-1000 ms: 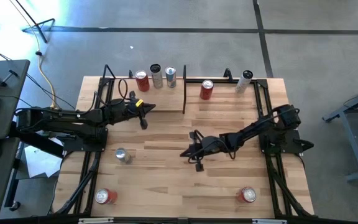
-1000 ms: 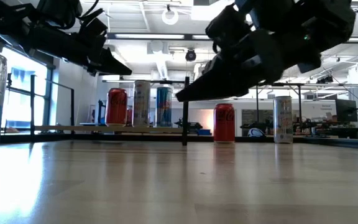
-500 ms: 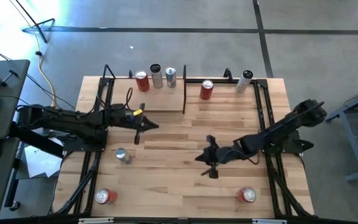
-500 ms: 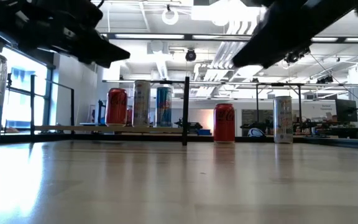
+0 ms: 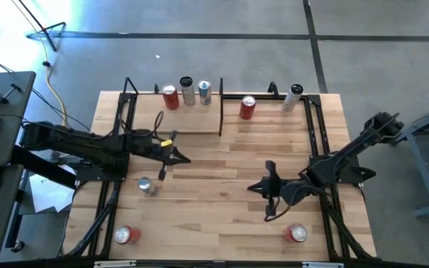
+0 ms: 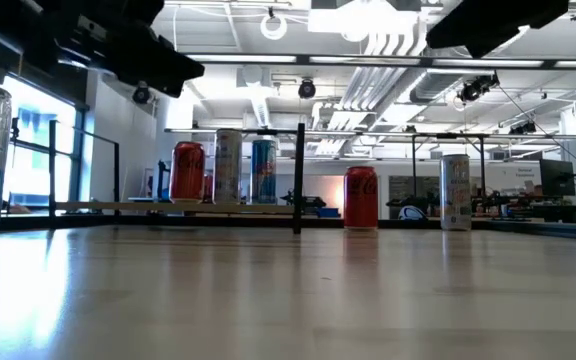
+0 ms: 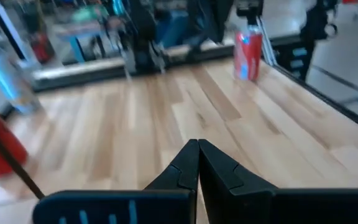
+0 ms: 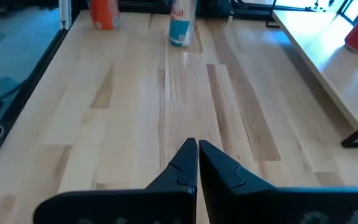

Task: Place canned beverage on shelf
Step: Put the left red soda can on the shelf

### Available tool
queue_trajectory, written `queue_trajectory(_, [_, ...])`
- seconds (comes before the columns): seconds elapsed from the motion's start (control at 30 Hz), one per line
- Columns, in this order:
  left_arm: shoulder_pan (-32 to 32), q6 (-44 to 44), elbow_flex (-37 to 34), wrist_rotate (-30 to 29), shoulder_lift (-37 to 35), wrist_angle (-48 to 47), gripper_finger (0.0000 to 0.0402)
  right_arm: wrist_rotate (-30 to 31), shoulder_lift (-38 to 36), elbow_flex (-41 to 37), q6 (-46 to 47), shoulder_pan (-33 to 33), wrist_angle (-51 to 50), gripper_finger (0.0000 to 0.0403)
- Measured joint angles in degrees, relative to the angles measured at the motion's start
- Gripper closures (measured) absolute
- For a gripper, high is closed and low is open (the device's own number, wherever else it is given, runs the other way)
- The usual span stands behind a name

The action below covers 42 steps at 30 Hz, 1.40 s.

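The shelf point(image 5: 192, 119) is a pale wood platform at the table's far left-middle. Three cans stand on it: red point(image 5: 170, 97), dark-topped silver point(image 5: 187, 91) and blue-silver point(image 5: 204, 91). My left gripper point(image 5: 185, 158) hovers shut and empty just in front of the shelf, pointing toward the table's right. My right gripper point(image 5: 250, 187) hovers shut and empty over the table's middle-right, pointing left. Its wrist view shows the shut fingers point(image 8: 197, 148) aimed toward a silver-blue can point(image 8: 180, 25), which stands on the table point(image 5: 147, 186).
A red can point(image 5: 247, 106) and a white can point(image 5: 294, 97) stand at the far edge, right of the shelf's upright end panel point(image 5: 221, 108). Red cans stand near the front left point(image 5: 126, 235) and front right point(image 5: 297, 233). Black frames run along both table sides.
My left gripper has swung away from the shelf toward the table's near side and turned to point more level. My right gripper has risen and drawn back toward the right and near edges, leaving most of the low view. Both stayed shut.
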Motion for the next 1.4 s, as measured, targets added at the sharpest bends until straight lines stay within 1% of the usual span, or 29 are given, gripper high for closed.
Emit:
queue_trajectory(0.13, [-2.8,-1.72,5.81,-2.41,0.02,-11.59,0.0401,-0.41,0.38,0.0,-1.11,-1.23,-0.89,0.0403])
queue_trajectory(0.2, [-5.37,-4.1,9.9,-4.87,0.02,-19.92,0.0401,-1.47,0.57,-0.29,-1.41,-1.93,-1.59,0.0403])
queue_trajectory(0.33, [-14.1,-10.47,19.0,-12.55,0.64,-38.08,0.0401,-1.7,0.96,-2.78,-4.27,-3.95,1.25,0.0403])
queue_trajectory(0.4, [-18.73,-15.91,23.27,-15.66,1.16,-47.04,0.0401,-1.78,0.96,-4.47,-5.45,-4.94,3.93,0.0403])
queue_trajectory(0.53, [-27.1,-31.37,32.45,-16.4,3.32,-63.67,0.0401,-1.7,0.96,-6.31,-5.65,-5.74,4.67,0.0403])
queue_trajectory(0.6, [-31.7,-37.79,36.94,-16.39,5.04,-70.86,0.0401,-1.7,0.96,-6.69,-5.67,-5.85,5.39,0.0403])
queue_trajectory(0.67, [-36.07,-41.42,41.64,-16.36,7.11,-76.84,0.0401,-1.68,0.96,-7.15,-6.77,-5.87,6.01,0.0403])
queue_trajectory(0.73, [-40.32,-42.86,45.92,-16.22,9.54,-82.43,0.0401,-1.68,0.96,-7.15,-7.14,-5.87,6.62,0.0403])
queue_trajectory(0.8, [-44.19,-43.84,49.83,-14.4,12.51,-86.78,0.0401,-1.68,0.96,-7.15,-7.14,-5.87,6.75,0.0403])
queue_trajectory(0.9, [-48.25,-49.04,54.6,-11.94,17.18,-91.86,0.0401,-1.68,0.96,-7.15,-7.41,-5.87,7.04,0.0403])
queue_trajectory(1.0, [-50.22,-55.56,57.46,-12.22,21.69,-95.58,0.04,-1.68,0.96,-7.15,-7.69,-5.85,7.22,0.0403])
queue_trajectory(1.07, [-51.14,-58.22,58.41,-12.47,24.11,-96.31,0.0388,-1.68,0.96,-7.15,-7.99,-5.85,7.61,0.0403])
queue_trajectory(1.17, [-51.84,-62.08,58.53,-11.36,27.18,-96.67,0.0355,-1.68,0.96,-7.15,-8.18,-5.85,7.78,0.0403])
queue_trajectory(1.23, [-51.98,-67.26,58.53,-10.37,28.89,-96.93,0.0324,-1.68,0.96,-7.15,-8.12,-5.83,7.84,0.0403])
queue_trajectory(1.3, [-51.91,-72.12,58.55,-7.42,30.33,-97.03,0.0287,-1.66,0.96,-7.15,-8.08,-5.56,7.87,0.0403])
queue_trajectory(1.4, [-51.95,-76.32,58.55,-2.3,32.39,-96.97,0.023,-1.68,0.96,-7.15,-8.04,-4.83,7.89,0.0403])
